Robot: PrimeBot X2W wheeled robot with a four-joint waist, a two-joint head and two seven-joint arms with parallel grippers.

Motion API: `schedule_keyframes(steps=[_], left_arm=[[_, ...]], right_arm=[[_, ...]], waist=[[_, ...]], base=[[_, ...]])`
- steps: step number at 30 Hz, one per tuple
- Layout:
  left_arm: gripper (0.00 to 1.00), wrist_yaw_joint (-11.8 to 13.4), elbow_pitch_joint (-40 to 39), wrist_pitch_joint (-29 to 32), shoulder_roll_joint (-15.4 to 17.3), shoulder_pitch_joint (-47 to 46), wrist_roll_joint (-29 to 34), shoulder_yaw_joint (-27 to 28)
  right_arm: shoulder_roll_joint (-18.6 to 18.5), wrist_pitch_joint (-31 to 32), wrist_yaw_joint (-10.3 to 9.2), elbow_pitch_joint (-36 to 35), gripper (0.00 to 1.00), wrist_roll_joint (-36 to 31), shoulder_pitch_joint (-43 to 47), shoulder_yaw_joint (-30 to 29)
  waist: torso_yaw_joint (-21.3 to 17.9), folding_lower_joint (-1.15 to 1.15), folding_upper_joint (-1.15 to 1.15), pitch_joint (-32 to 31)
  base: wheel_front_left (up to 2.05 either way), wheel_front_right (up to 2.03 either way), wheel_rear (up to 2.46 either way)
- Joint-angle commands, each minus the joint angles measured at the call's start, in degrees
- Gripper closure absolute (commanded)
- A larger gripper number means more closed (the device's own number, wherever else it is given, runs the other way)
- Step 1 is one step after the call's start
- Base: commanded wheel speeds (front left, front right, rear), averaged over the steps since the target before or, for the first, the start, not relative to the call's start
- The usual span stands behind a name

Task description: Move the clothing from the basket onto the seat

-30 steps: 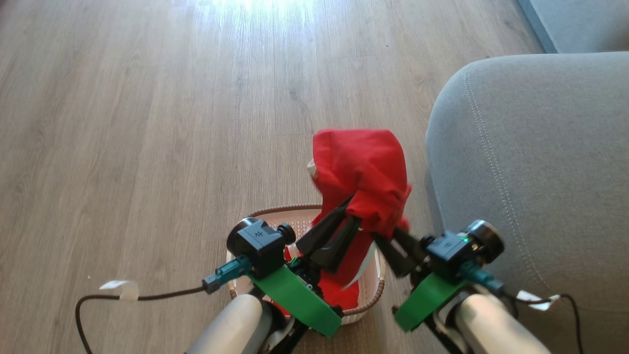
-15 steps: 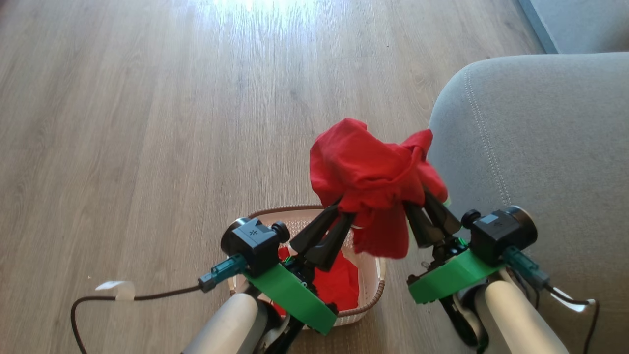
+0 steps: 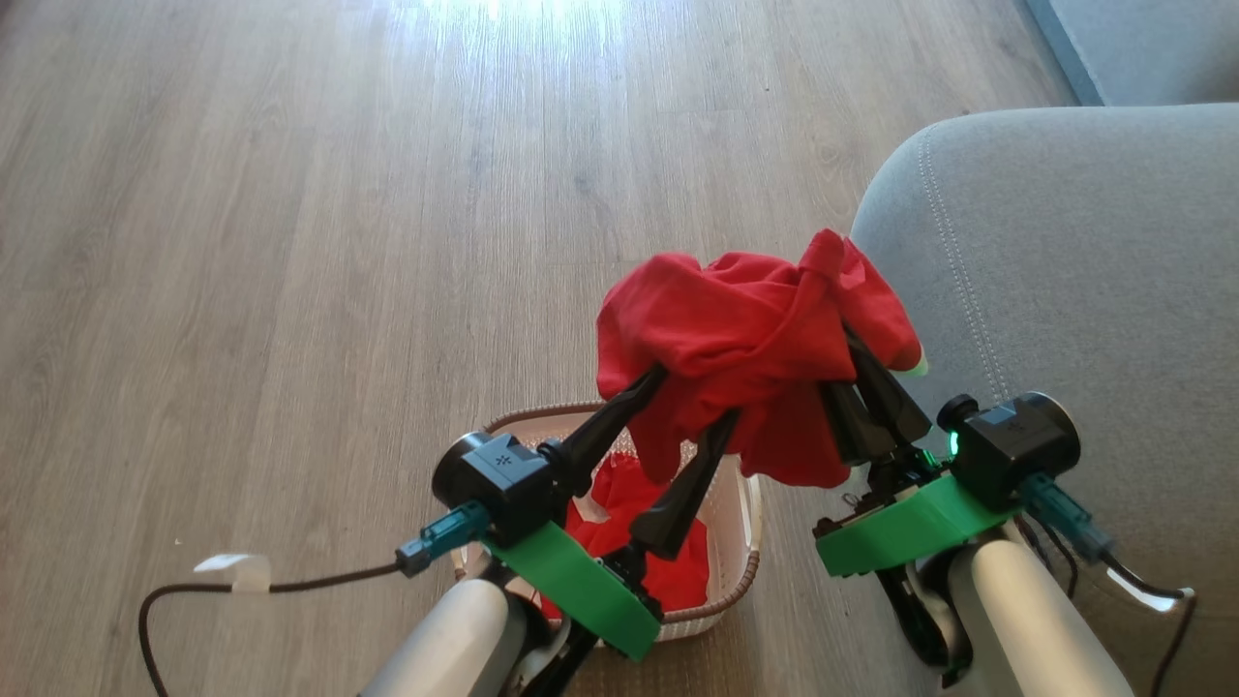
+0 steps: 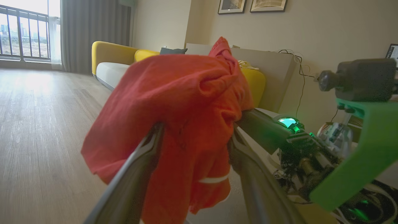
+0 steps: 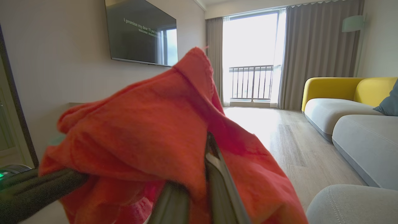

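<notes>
Left tool [image 3: 699,399] spread wide under the draped red garment [image 3: 745,329]; right tool [image 3: 857,363] clamped that garment at centre frame, above the basket [image 3: 750,561], beside the rounded edge of the seat [image 3: 1065,271]. Bare floor [image 3: 339,242] stretched across upper left.

Pale wood floor [image 3: 290,242], wall-mounted television [image 5: 141,34], grey curtains [image 5: 314,53], balcony railing [image 5: 252,82], two framed pictures [image 4: 231,6]
</notes>
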Motion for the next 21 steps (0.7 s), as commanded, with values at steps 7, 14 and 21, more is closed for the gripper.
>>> schedule_keyframes(steps=[7, 14, 21], left_arm=[[0.0, 0.2, 0.4, -0.3, 0.1, -1.2, 2.9, 2.8], [0.0, -0.4, 4.7, -0.3, 0.1, 1.0, 6.8, 3.3], [0.0, -0.7, 7.3, -0.3, 0.9, 2.7, 9.4, 2.5]], right_arm=[[1.0, -0.4, 0.4, -2.6, 1.0, -0.2, -1.6, -1.0], [1.2, -0.4, 0.4, -3.2, 1.0, 0.0, -1.8, -5.6], [1.3, -0.4, 0.4, -3.7, 1.0, -0.5, -1.7, -9.4]], waist=[[-0.1, 0.0, 0.0, -0.2], [-0.3, 0.0, 0.0, -0.7], [-0.2, 0.0, 0.0, -1.0]], base=[[0.0, 0.0, 0.0], [0.0, 0.0, 0.0], [0.0, 0.0, 0.0]])
